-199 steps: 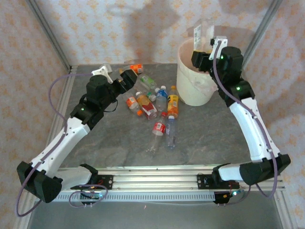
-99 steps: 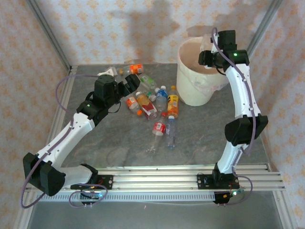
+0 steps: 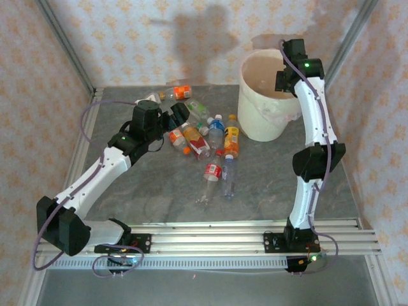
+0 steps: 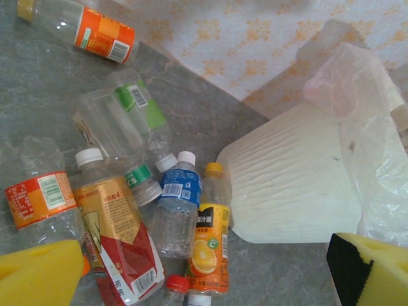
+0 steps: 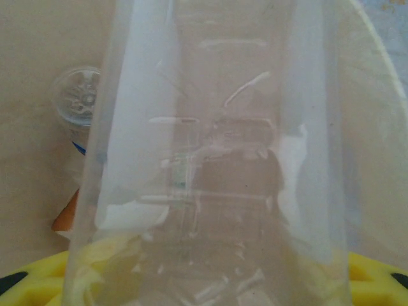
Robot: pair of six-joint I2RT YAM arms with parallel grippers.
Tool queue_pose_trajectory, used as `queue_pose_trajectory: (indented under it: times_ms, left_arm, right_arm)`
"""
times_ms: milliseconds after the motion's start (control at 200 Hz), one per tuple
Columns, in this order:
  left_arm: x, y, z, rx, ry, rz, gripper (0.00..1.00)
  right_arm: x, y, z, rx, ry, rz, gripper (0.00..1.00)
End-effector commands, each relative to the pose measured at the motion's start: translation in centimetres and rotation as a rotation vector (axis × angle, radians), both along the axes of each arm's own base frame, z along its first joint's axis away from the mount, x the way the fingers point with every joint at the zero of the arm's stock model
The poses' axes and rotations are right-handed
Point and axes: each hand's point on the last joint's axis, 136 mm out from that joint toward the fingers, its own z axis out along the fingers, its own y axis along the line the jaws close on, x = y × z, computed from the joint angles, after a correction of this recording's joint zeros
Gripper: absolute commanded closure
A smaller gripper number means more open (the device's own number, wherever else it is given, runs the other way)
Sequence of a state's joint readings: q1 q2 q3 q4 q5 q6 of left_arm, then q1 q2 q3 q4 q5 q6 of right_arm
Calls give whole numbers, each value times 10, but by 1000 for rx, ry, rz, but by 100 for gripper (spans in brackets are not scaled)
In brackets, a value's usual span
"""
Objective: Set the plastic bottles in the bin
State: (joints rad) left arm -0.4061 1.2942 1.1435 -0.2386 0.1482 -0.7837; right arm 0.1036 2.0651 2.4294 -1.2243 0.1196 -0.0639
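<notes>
The left claw [image 4: 204, 271] is held wide open, its yellow pads [image 4: 38, 277] spread to either side, and it is poised high by the heap of plastic bottles [image 3: 199, 141] on the grey counter [image 3: 268, 185]. In front of it, a red and gold bottle [image 4: 121, 239], a blue-labelled bottle [image 4: 178, 201] and an orange juice bottle [image 4: 209, 245] are seen lying side by side, touching. An orange-labelled bottle [image 4: 102, 35] is set apart from them, near the far wall. The bin [image 3: 261, 121] is stood upright at the far right of the counter, just beside the heap. The right claw [image 5: 204, 287] is raised over its mouth, and a clear bottle [image 5: 217, 146] is gripped between its pads. Down inside the bin, another bottle [image 5: 80, 99] is seen end-on against the pale lining.
</notes>
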Motion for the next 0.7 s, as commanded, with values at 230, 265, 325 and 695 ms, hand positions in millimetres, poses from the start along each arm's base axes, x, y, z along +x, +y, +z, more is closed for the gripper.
queue_pose_trajectory:
  times_ms: [230,265,325,695]
  left_arm:
    - [2,4,-6,16,24,29,0]
    - [3,4,-6,16,26,29,0]
    - [3,3,-8,17,29,28,0]
    - [1,7,-12,30,47,41,0]
  right_arm:
    - [-10,-6,15,-84,-8,-54,43]
    - [-10,-3,20,-85,-20,-49,41]
    - [-11,1,28,-86,-43,-40,36]
    - [-23,14,72,-89,-168,-24,21]
